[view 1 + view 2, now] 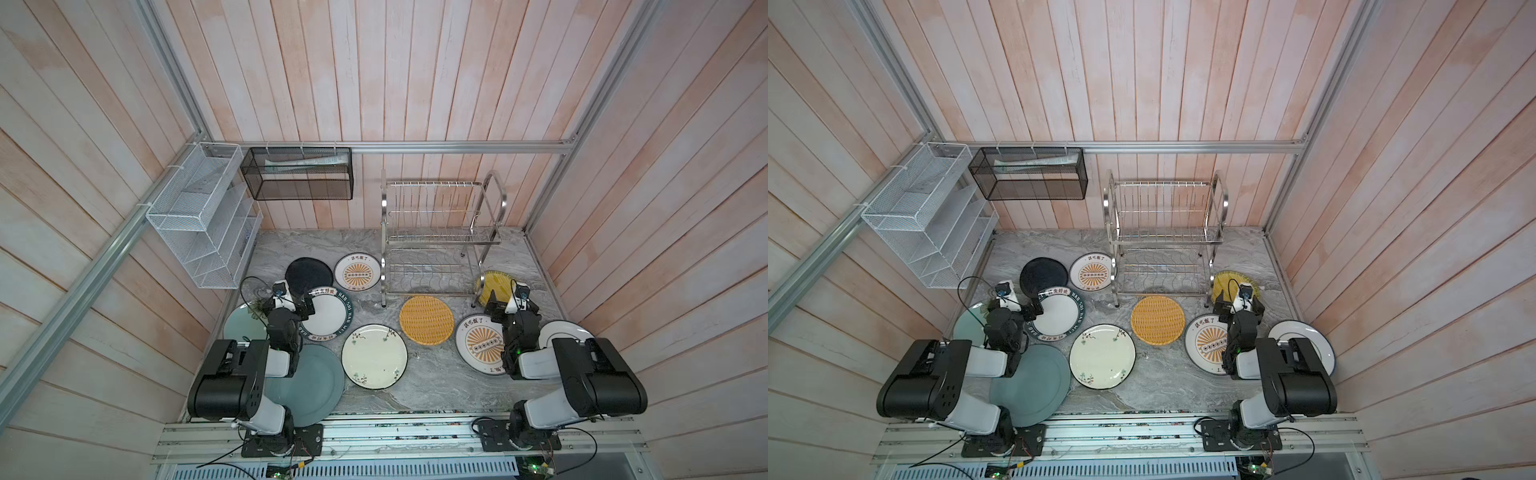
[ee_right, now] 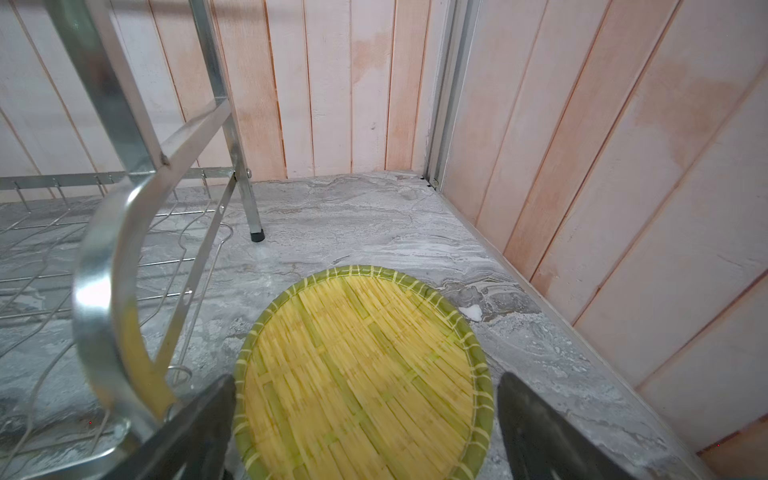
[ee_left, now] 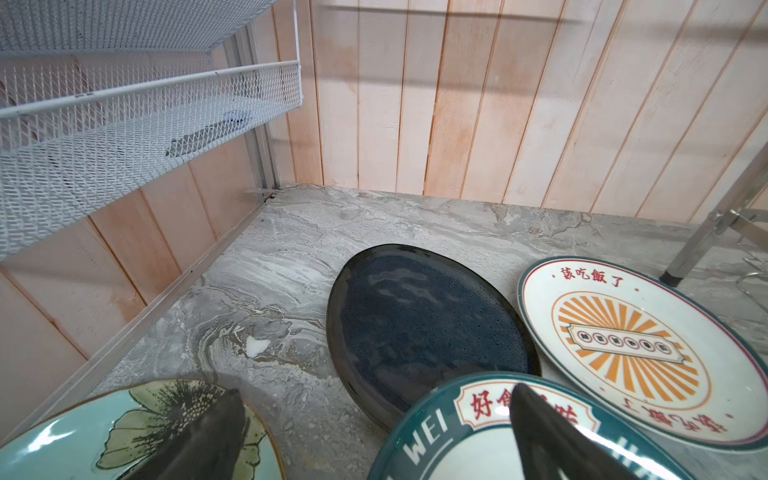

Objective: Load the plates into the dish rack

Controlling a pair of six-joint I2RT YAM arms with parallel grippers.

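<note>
The steel dish rack [image 1: 440, 239] stands at the back with both tiers bare. Several plates lie flat on the marble counter [image 1: 449, 382]. My left gripper [image 1: 291, 302] [image 3: 376, 390] is open over the gap between a teal leaf plate [image 3: 124, 419] and the blue-ringed plate [image 1: 328, 316], with the black plate [image 3: 415, 328] just ahead. My right gripper [image 1: 512, 305] [image 2: 365, 378] is open too. One of its fingers shows on each side of the yellow woven plate [image 2: 357, 365] beside the rack's right leg. Nothing is held.
A white mesh organizer [image 1: 199, 216] and a black mesh basket [image 1: 297, 174] hang on the back-left walls. Wooden walls close the counter on three sides. Other plates include an orange woven one [image 1: 427, 320], a cream floral one [image 1: 374, 356] and a big grey-blue one [image 1: 309, 386].
</note>
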